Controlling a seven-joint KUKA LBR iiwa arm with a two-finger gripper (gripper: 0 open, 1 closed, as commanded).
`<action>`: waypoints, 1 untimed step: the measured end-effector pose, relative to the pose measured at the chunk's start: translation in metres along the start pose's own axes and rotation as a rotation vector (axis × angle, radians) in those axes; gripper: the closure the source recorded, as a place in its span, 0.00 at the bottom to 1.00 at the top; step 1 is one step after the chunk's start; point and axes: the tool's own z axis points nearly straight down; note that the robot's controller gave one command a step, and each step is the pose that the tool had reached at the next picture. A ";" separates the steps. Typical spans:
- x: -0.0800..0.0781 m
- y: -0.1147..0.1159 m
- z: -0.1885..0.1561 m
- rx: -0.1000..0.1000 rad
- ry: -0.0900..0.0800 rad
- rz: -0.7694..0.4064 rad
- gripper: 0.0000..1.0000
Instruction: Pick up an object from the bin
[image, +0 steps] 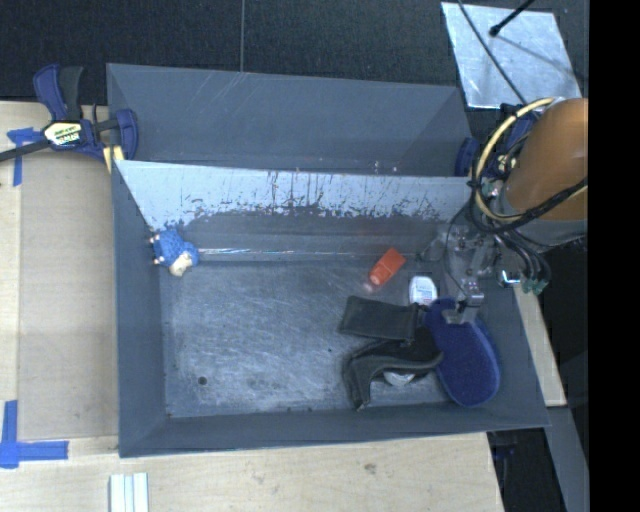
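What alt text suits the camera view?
The robot's hand hangs at the right of the grey metal bin, above a dark blue oval pad beside a flat black rectangle and a small orange piece.

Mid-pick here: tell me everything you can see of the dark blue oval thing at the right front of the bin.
The dark blue oval thing looks like a matte, soft-surfaced pad with rounded ends and no visible markings. It lies flat in the right front corner of the bin, its long axis running from back to front. Its right edge is against the foot of the right wall. Its left edge meets a black curved piece. The gripper is over its rear end; whether they touch cannot be told.
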 end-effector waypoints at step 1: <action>-0.032 0.054 0.084 0.000 -0.014 -0.019 0.00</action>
